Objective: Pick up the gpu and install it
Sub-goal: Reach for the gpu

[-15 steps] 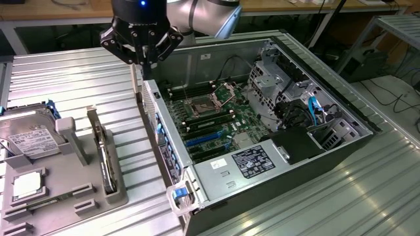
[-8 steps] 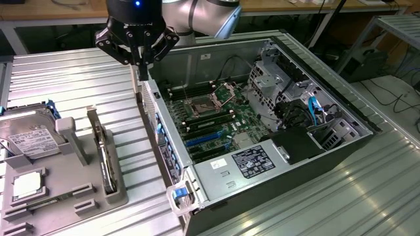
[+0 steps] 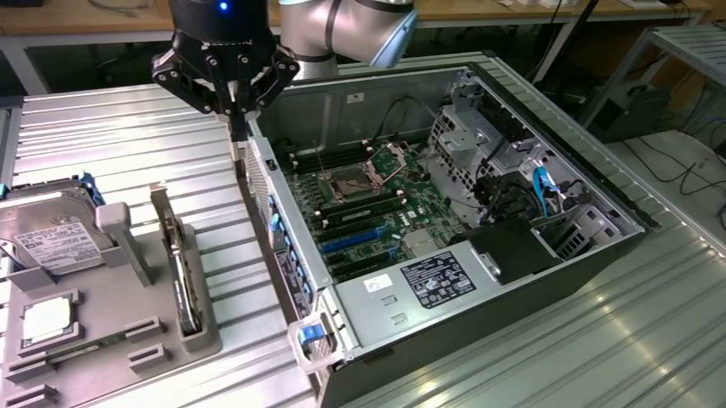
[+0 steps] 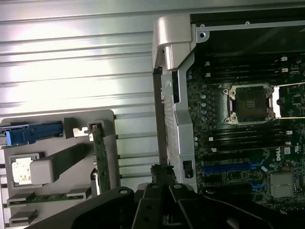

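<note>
Fingers (image 3: 236, 119) point down, seemingly closed.

The Universal Robots arm (image 3: 340, 30) shows at the top of the exterior view, its silver-grey joint bent over. Just to the exterior view's left of that joint, the black gripper (image 3: 237, 127) hangs pointing straight down, with a blue light (image 3: 224, 7) lit on its body. Its linkages (image 3: 170, 76) bow outward on both sides, and the two fingers (image 3: 233, 106) are drawn together, tips meeting.
</note>
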Robot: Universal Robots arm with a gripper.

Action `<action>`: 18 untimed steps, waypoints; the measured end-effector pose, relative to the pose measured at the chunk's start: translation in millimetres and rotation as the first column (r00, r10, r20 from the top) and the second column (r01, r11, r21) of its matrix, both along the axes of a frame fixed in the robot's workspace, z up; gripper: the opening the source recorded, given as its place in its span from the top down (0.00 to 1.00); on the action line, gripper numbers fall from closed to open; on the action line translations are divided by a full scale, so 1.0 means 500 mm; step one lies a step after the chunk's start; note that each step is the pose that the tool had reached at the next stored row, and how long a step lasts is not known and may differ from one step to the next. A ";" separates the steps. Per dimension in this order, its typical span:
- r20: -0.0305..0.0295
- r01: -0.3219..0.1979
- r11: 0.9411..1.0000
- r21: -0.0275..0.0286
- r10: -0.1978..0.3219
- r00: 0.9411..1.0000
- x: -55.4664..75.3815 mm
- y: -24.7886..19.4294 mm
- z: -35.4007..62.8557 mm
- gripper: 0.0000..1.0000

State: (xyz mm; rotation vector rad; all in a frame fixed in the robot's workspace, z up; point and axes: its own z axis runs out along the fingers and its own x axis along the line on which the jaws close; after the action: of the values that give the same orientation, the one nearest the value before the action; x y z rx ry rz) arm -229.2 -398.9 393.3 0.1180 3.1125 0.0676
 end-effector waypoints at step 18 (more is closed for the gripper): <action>0.000 0.000 1.000 0.000 0.000 1.000 -0.049 0.0000 0.000 0.89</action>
State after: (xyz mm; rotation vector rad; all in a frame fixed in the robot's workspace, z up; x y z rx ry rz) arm -253.7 -398.9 393.3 0.1179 3.1125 0.0677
